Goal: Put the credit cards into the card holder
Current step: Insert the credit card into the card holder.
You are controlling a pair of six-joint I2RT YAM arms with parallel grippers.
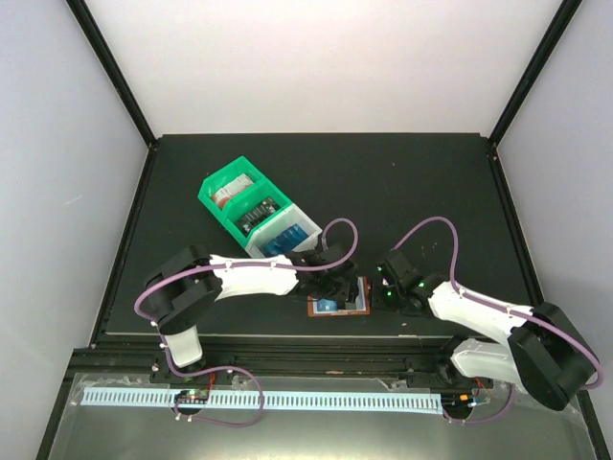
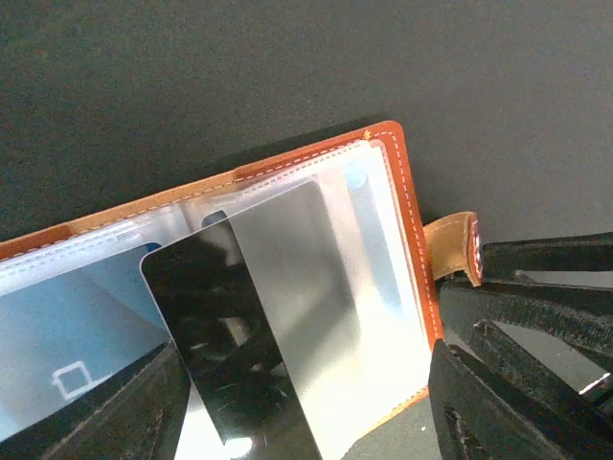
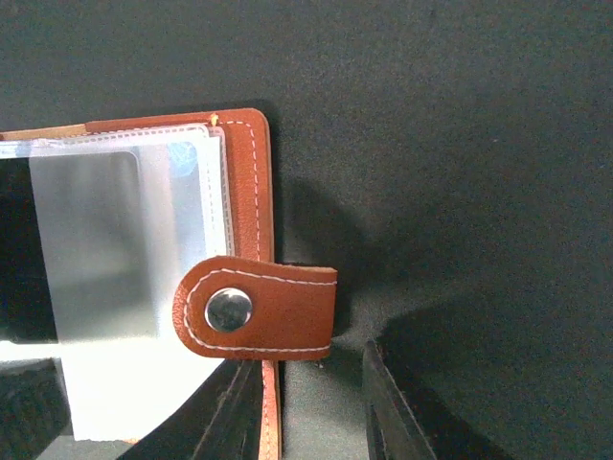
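Card holder lies open on the table near its near edge, between the two arms, with a blue card showing in its left pocket. The black card sits tilted, its right part frosted under the clear pocket, its left part bare. Left gripper hangs over it, fingers spread wide, clamping nothing. Right gripper straddles the holder's right edge beside the snap tab; whether it pinches, I cannot tell. My call: square the card to the pocket mouth first, then nudge it right, flat and slow, with the leather pinned so nothing skates.
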